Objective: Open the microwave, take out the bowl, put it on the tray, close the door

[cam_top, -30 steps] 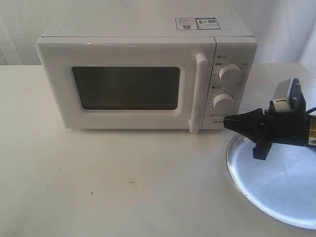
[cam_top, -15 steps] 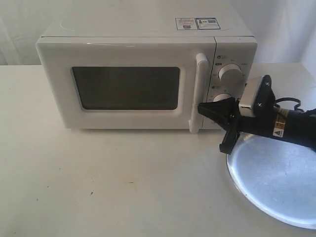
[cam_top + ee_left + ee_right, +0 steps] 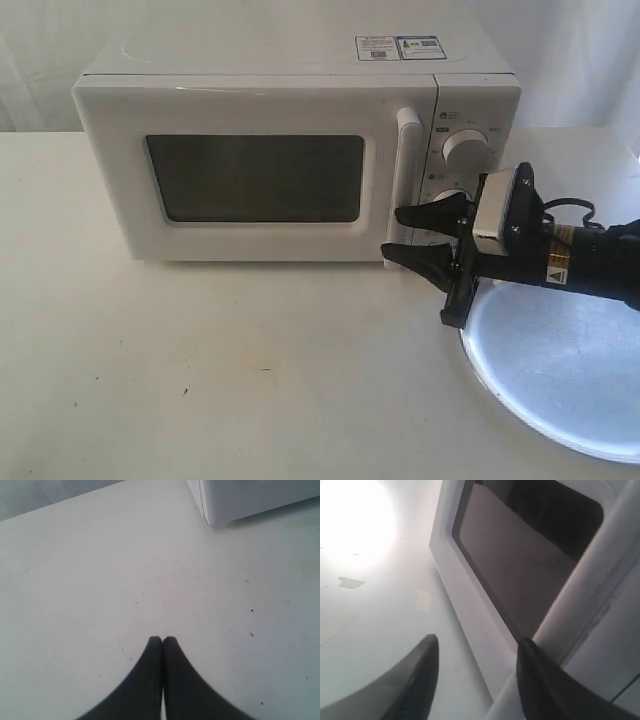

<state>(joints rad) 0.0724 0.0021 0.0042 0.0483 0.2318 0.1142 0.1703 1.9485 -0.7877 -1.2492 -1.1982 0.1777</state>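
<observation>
The white microwave stands at the back of the table with its door shut. The bowl is hidden. My right gripper is open, one finger above the other, right at the lower end of the door's vertical bar handle. In the right wrist view one of the fingertips lies against the handle, the other is clear of it, and the right gripper holds nothing. The silver tray lies under the right arm. My left gripper is shut and empty over bare table.
Two round dials sit to the right of the handle. A corner of the microwave shows in the left wrist view, well away from the left gripper. A white curtain hangs behind the table.
My right gripper has moved left from above the tray to the lower end of the door handle, and its fingers have gone from shut to open. The door has not moved.
</observation>
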